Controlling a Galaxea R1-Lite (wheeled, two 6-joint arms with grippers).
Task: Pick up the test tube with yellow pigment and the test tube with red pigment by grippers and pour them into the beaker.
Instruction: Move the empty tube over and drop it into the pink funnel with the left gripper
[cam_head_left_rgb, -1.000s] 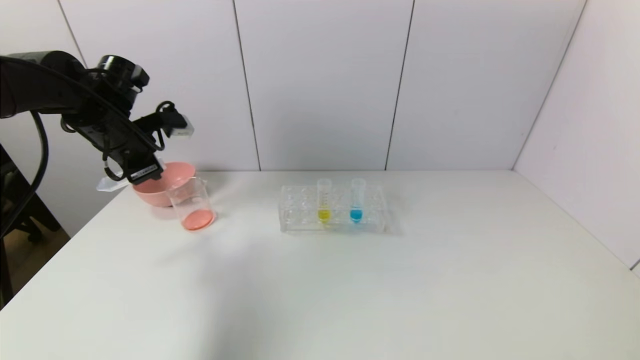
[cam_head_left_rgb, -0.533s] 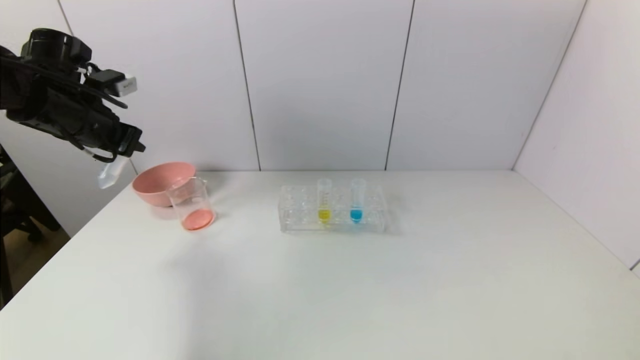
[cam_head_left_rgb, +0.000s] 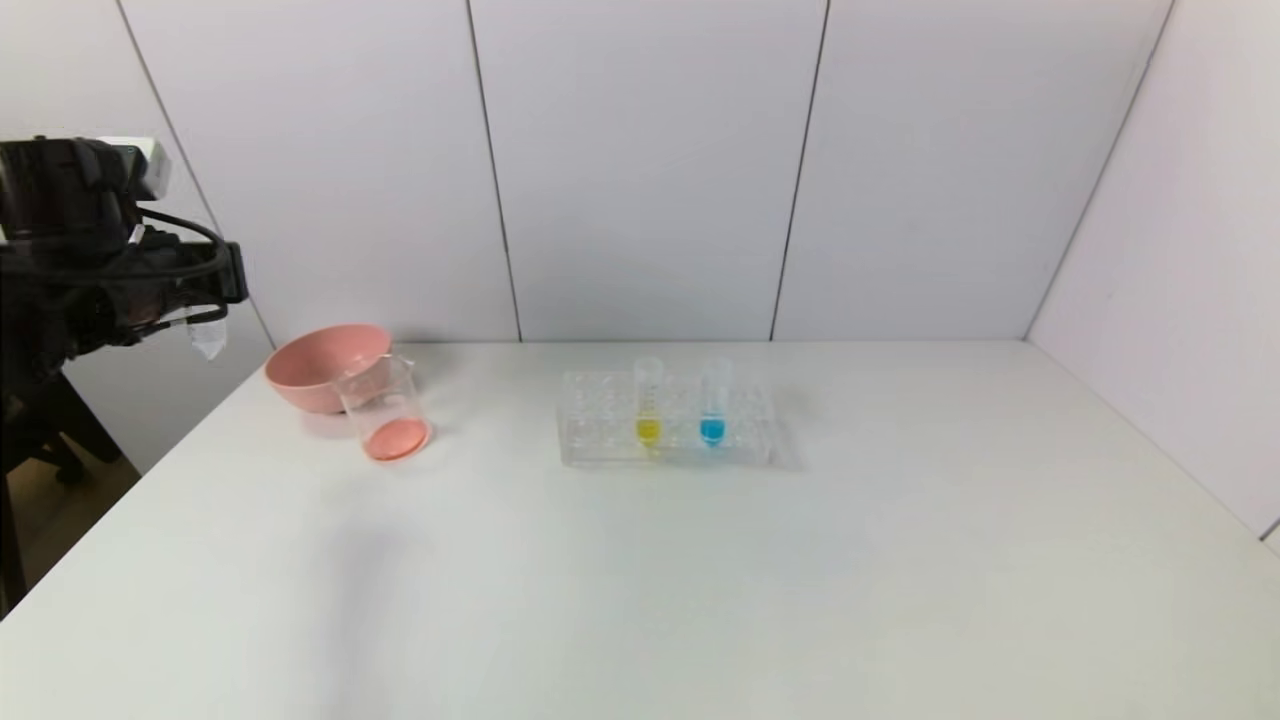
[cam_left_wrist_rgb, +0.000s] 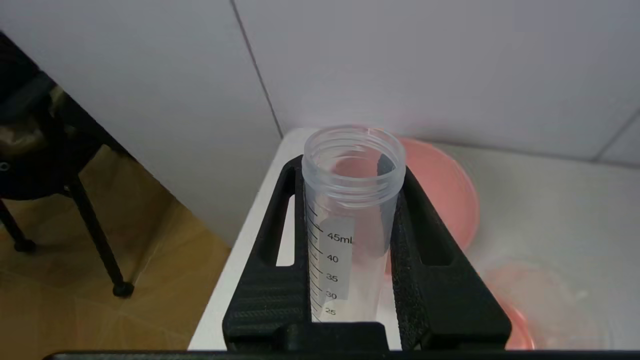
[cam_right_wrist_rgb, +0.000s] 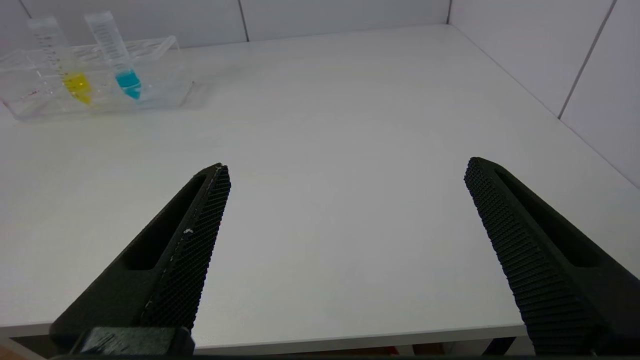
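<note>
Right hand (cam_right_wrist_rgb: 345, 210): nearest the robot, low over the near edge of the white worktop (cam_head_left_rgb: 700, 580), fingers spread wide with nothing between them. It does not show in the head view.

Left hand (cam_head_left_rgb: 200, 300): raised at the far left, off the left edge of the worktop and above floor level, near the wall. Its two black fingers (cam_left_wrist_rgb: 425, 270) are clamped on the test tube with red pigment (cam_left_wrist_rgb: 350, 220), which the wrist view shows upright with its threaded mouth open and printed graduations facing the camera. No liquid is visible in the part of the tube that shows. In the head view only its rounded clear tip hangs below the hand.

Beaker (cam_head_left_rgb: 385, 408): stands upright on the worktop's left rear area, with a shallow layer of red-orange liquid at its base. It touches or nearly touches the pink bowl (cam_head_left_rgb: 318, 366) just behind it.

Clear rack (cam_head_left_rgb: 665, 432): mid-worktop, farther right, well apart from the beaker. The test tube with yellow pigment (cam_head_left_rgb: 648, 400) stands upright in it, with the blue-liquid tube (cam_head_left_rgb: 713, 402) just beside on its right.
</note>
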